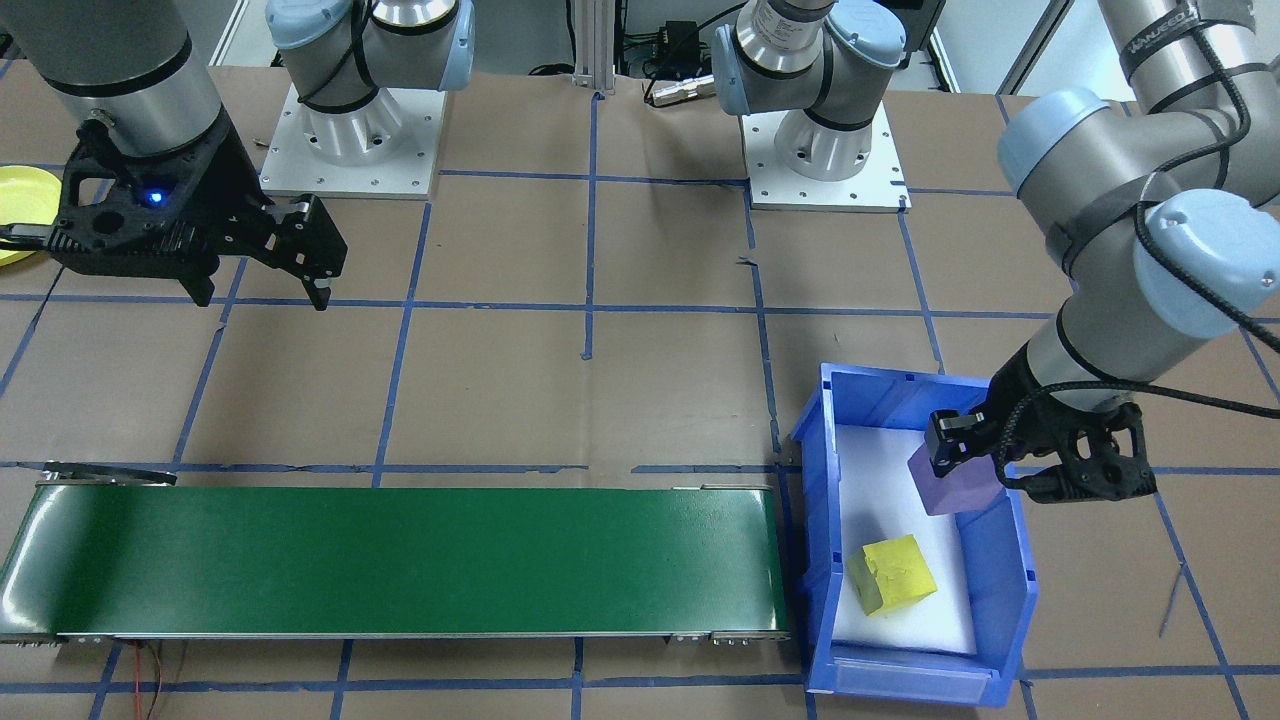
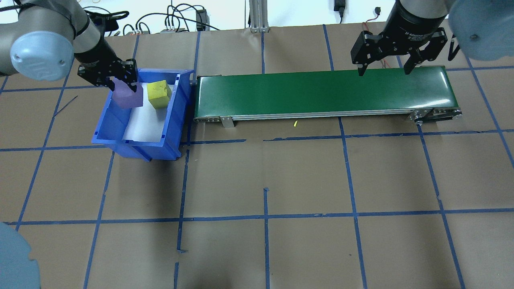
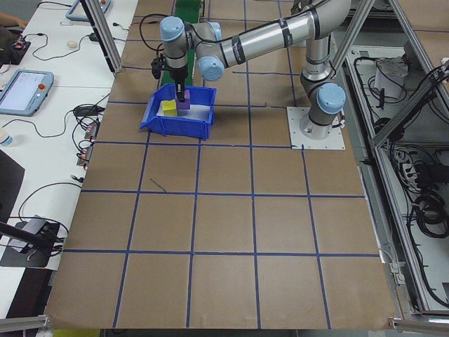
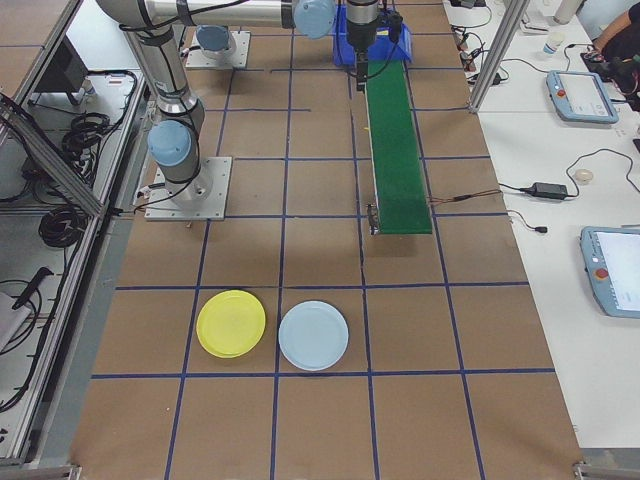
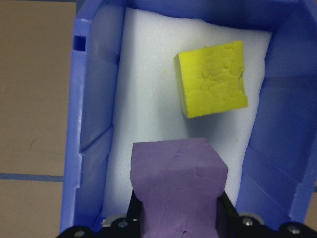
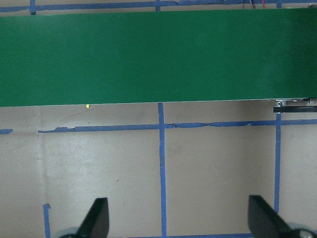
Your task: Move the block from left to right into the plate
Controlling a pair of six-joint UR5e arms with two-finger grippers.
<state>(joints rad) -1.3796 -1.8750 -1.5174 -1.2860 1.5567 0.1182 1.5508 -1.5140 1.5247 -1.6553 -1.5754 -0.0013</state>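
My left gripper [image 1: 975, 465] is shut on a purple block [image 1: 962, 492], holding it just above the blue bin [image 1: 1000, 600]. From the left wrist, the purple block [image 5: 178, 178] sits between the jaws over the bin's white floor. A yellow block [image 1: 895, 573] lies loose in the bin, also seen from overhead [image 2: 158, 93]. Empty and open, my right gripper [image 2: 384, 73] hovers over the table beside the green conveyor [image 2: 321, 92]. The yellow plate [image 4: 231, 323] lies flat on the table past the conveyor's end, and its edge shows in the front view [image 1: 15, 215].
A light blue plate [image 4: 313, 335] lies beside the yellow one. The bin butts against the conveyor's left end [image 2: 196, 96]. Both arm bases [image 1: 355, 130] stand on white plates. Brown paper with blue tape lines covers the table.
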